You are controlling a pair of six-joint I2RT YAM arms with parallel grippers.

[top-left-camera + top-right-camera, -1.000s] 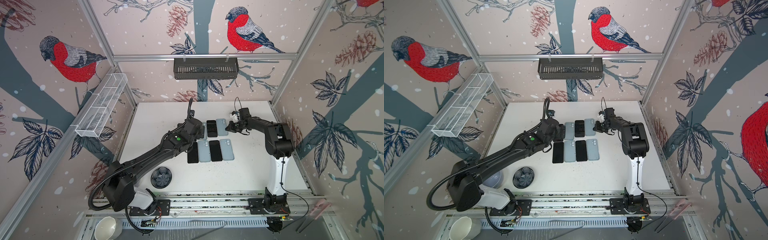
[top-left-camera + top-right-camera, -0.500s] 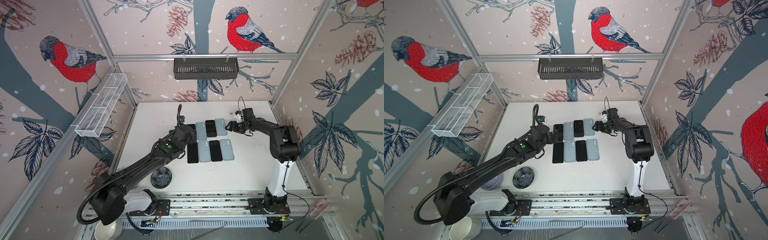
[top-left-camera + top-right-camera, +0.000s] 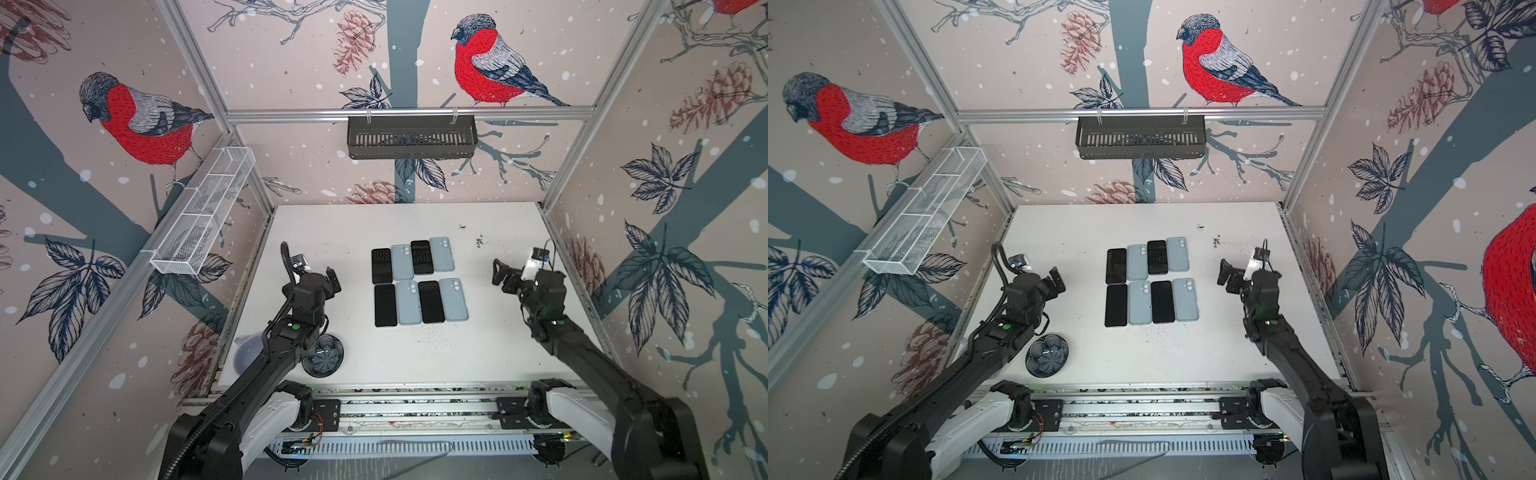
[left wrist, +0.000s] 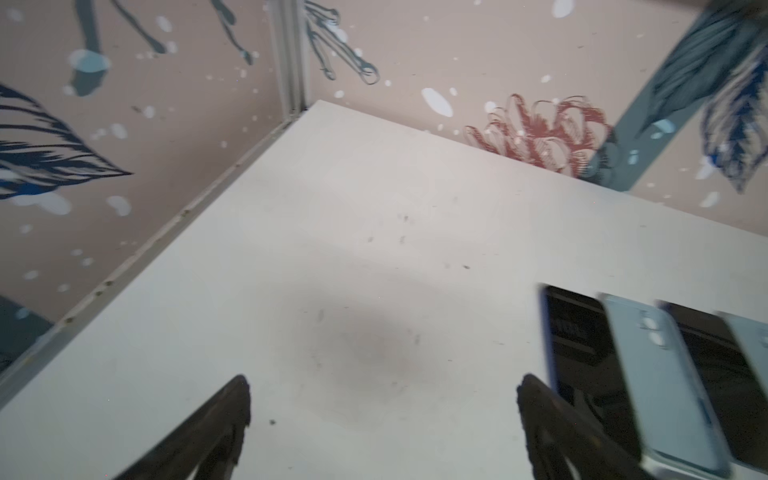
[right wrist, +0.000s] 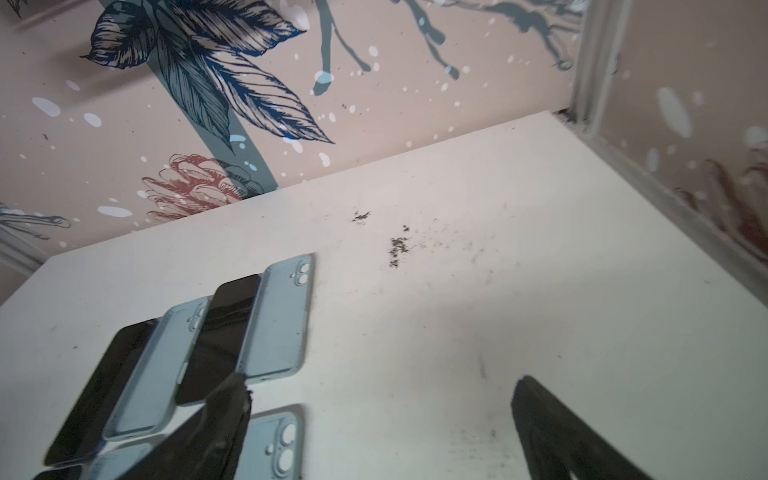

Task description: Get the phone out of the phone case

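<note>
Neither gripper is touching anything right now. The left gripper hangs over the bare table at the left of the frame, jaws spread wide and empty. Same deal for the right gripper over on the right, also spread with nothing in it. In the middle of both top views are two rows of four, black phones alternating with light blue cases, all lying flat side by side. A dark round dish sits at lower left.

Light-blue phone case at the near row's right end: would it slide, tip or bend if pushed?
Likely slides: the case lies flat on the smooth white table. So low, it should hardly tip. Being thin, it may flex when lifted.
</note>
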